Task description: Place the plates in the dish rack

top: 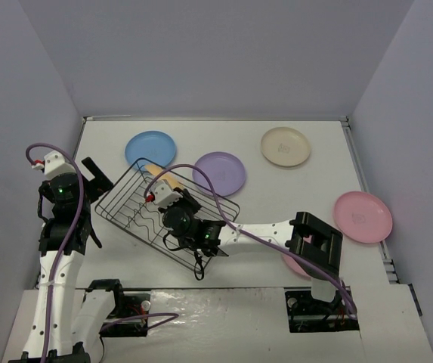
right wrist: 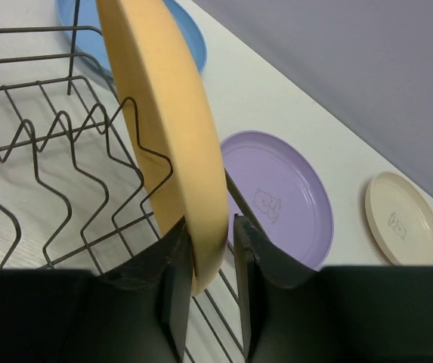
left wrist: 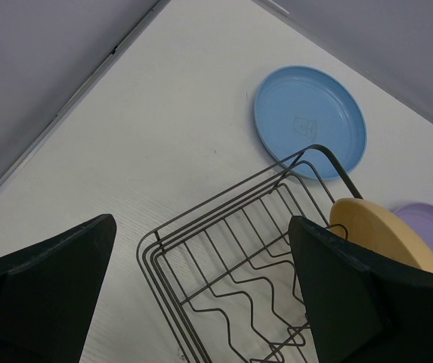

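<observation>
White table (top: pixel 276 197): yellow plate (right wrist: pixel 171 128) upright in the wire rack (left wrist: pixel 224 198).
Right gripper (right wrist: pixel 210 249) flanks its rim, grip unclear; left gripper (left wrist: pixel 201 219) spread wide nearby.

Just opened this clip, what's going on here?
The right gripper has an orange plate standing on edge in the dish rack, with fingers on either side of its rim; whether they clamp it is unclear. The left gripper hovers open beside the rack. The blue plate, purple plate, cream plate and pink plate lie on the table.
</observation>
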Controlling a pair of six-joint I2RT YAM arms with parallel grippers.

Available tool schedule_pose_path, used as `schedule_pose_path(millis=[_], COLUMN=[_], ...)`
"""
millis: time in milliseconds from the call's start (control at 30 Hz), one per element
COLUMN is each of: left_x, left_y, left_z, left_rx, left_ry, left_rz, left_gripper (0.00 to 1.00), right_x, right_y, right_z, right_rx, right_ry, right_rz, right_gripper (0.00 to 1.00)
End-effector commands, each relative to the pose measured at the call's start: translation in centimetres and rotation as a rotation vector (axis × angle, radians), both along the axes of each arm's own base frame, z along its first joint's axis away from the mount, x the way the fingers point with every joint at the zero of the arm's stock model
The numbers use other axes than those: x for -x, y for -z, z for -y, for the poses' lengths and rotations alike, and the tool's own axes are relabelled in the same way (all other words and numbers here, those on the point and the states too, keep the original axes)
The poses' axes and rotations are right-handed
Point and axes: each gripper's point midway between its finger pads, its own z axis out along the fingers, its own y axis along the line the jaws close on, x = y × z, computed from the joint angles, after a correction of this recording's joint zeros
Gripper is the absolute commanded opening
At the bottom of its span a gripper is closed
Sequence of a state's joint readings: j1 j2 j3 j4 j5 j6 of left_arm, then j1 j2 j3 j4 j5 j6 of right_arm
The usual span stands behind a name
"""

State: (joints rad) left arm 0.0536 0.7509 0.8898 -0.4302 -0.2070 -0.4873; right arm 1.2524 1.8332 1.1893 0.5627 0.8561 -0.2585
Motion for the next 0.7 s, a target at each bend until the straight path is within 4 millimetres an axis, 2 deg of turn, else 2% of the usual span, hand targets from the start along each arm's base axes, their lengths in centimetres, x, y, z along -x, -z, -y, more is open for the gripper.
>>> schedule_pose_path(millis=[0, 33, 100, 267, 400, 567, 667], left_x=[-0.6, -0.6, -0.5, -0.5, -0.4, -0.4, -0.5], left_y=[-2.4, -2.4, -2.5, -2.5, -2.5, -2.6, -2.6], left_z=[0.0, -0.1, 0.0, 0.0, 0.0, 0.0, 0.0], left_rx=[0.010, 0.010, 0.011, 0.010, 0.008, 0.010, 0.009], left_ry=[-0.005, -0.006, -0.003, -0.003, -0.004, -0.001, 0.000], left_rz=[0.079, 0.081, 0.082, 0.083, 0.084, 0.085, 0.085], left_gripper=[0.97, 0.97, 0.97, 0.97, 0.97, 0.97, 0.97], right_x=[0.2, 0.2, -0.1, -1.5, -1.9, -3.0, -3.4], right_y=[-2.7, -2.8, -2.9, -3.6, -3.8, -3.8, -4.4], right_z=[-0.8, -0.9, -1.0, -1.4, -2.5, -2.8, -3.6], right_rx=[-0.112, -0.113, -0.062, -0.002, -0.008, -0.001, -0.014], right_ry=[0.004, 0.002, -0.011, -0.030, -0.107, -0.158, -0.203], right_rz=[0.020, 0.027, 0.052, 0.086, 0.048, -0.011, -0.066], right_gripper=[0.10, 0.01, 0.00, 0.00, 0.04, 0.01, 0.05])
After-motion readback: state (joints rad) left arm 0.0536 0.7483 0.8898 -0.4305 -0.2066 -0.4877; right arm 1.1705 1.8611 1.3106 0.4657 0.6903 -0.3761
